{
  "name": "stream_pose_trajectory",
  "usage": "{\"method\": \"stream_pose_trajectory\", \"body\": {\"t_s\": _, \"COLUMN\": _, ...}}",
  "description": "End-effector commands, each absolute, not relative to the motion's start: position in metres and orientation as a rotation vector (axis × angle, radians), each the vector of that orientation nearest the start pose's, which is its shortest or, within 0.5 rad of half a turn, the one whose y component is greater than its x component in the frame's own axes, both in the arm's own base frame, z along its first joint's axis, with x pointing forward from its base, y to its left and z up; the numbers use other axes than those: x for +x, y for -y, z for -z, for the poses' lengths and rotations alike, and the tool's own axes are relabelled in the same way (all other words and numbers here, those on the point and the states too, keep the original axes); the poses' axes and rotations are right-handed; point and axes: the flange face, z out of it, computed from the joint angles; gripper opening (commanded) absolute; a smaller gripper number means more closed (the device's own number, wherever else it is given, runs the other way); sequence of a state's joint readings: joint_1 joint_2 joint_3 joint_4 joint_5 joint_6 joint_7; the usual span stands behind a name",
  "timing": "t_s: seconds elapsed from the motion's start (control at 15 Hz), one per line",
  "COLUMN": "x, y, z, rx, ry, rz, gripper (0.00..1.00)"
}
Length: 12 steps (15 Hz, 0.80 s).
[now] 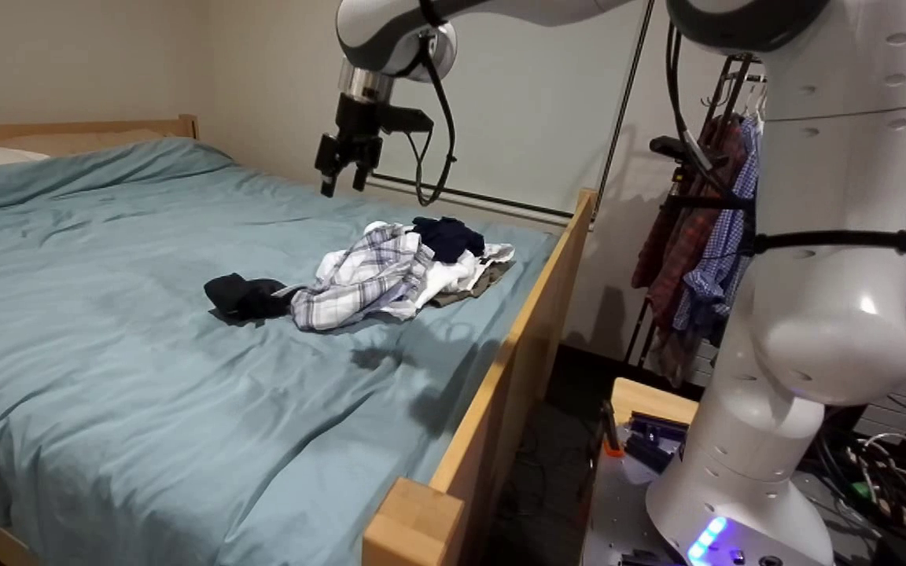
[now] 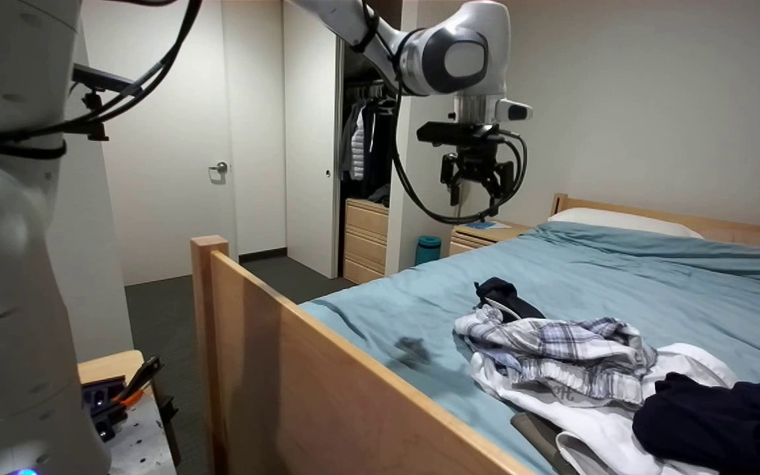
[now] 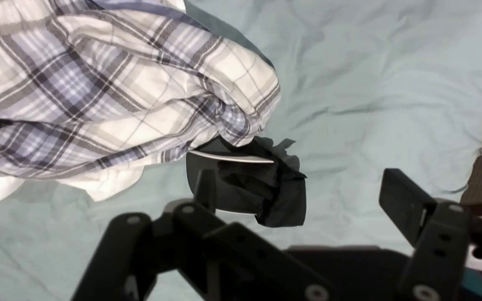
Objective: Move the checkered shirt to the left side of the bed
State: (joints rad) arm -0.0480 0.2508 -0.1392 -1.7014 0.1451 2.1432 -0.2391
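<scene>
In an exterior view we see that the end effector (image 1: 344, 185) hangs in the air over the bed (image 1: 107, 338), its fingers (image 1: 328, 187) spread apart and holding nothing. The checkered shirt (image 1: 370, 275) lies crumpled on the bed, lower than the end effector and a little to its right in the picture. We find a black garment (image 1: 244, 299) at the shirt's left end, with a navy garment (image 1: 447, 238) and white clothing (image 1: 443, 281) by the opposite end.

In an exterior view we see the end effector (image 2: 474, 202) high above the bed, and the checkered shirt (image 2: 568, 340) well apart from it, below and to the right in the picture, resting on the white clothing. The black garment touches the shirt's far edge.

In the wrist view we look down on the shirt across the upper left of the picture, off to one side of the fingers. They stand wide apart, and we see the black garment, which touches the shirt, partly hidden by the finger at the picture's left.
</scene>
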Motion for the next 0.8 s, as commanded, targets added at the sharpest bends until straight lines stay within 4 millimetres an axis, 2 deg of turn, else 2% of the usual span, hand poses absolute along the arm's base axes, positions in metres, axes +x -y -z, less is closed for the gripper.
{"method": "stream_pose_trajectory", "body": {"t_s": 0.0, "x": 0.649, "y": 0.118, "z": -0.435, "rx": -3.081, "ry": -0.129, "rz": 0.318, "gripper": 1.00}}
{"method": "stream_pose_trajectory", "body": {"t_s": 0.07, "x": 0.651, "y": 0.116, "z": -0.438, "rx": -3.071, "ry": -0.141, "rz": 0.359, "gripper": 1.00}}
{"method": "stream_pose_trajectory", "body": {"t_s": 0.13, "x": 0.651, "y": 0.114, "z": -0.436, "rx": -3.079, "ry": -0.091, "rz": 0.309, "gripper": 1.00}}
{"method": "stream_pose_trajectory", "body": {"t_s": 0.4, "x": 0.654, "y": 0.115, "z": -0.433, "rx": -3.078, "ry": -0.110, "rz": 0.329, "gripper": 1.00}}
{"method": "stream_pose_trajectory", "body": {"t_s": 0.47, "x": 0.658, "y": 0.119, "z": -0.431, "rx": -3.045, "ry": -0.300, "rz": 0.251, "gripper": 1.00}}
{"method": "stream_pose_trajectory", "body": {"t_s": 0.53, "x": 0.660, "y": 0.121, "z": -0.425, "rx": -2.987, "ry": -0.296, "rz": 0.185, "gripper": 1.00}}
{"method": "stream_pose_trajectory", "body": {"t_s": 0.73, "x": 0.660, "y": 0.155, "z": -0.391, "rx": -2.891, "ry": -0.464, "rz": 0.067, "gripper": 1.00}}
